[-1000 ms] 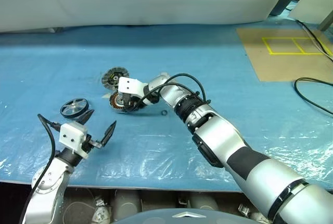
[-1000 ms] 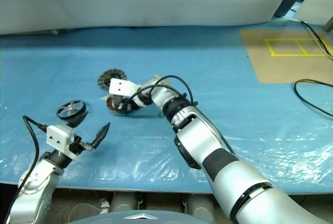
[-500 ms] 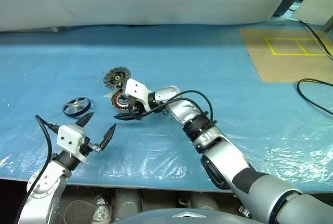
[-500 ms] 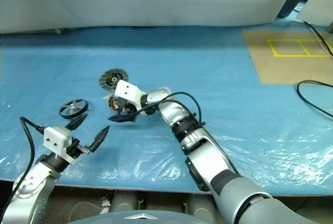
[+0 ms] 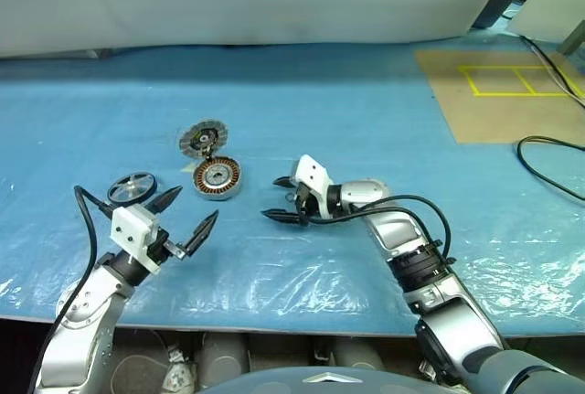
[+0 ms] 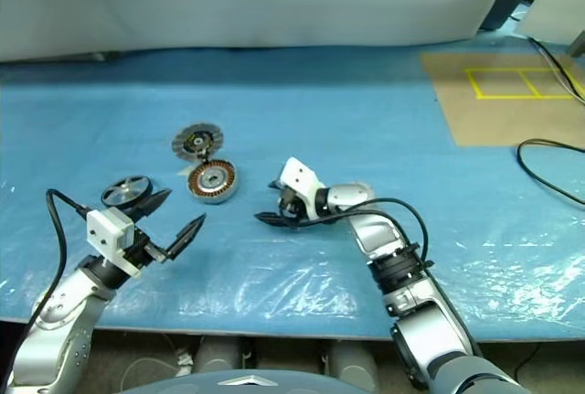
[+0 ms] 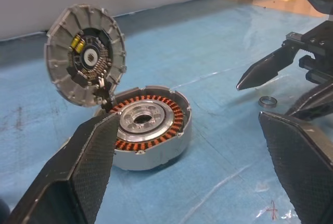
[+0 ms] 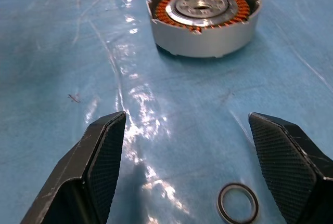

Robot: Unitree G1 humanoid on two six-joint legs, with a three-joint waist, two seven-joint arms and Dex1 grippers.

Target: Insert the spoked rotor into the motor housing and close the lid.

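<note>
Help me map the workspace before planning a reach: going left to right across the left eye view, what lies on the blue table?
spoked rotor → left gripper → motor housing with its open lid above it → right gripper → yellow-taped brown mat → black cable.

Bright even light; glare streaks on the plastic sheet point(image 5: 274, 275).

The right tool point(image 5: 281, 198) has let go of the motor housing point(image 5: 218, 177) and withdrawn, open.

Motor housing point(image 5: 218, 177) lies lid-up; spoked rotor point(image 5: 132, 187) flat, well apart.
</note>
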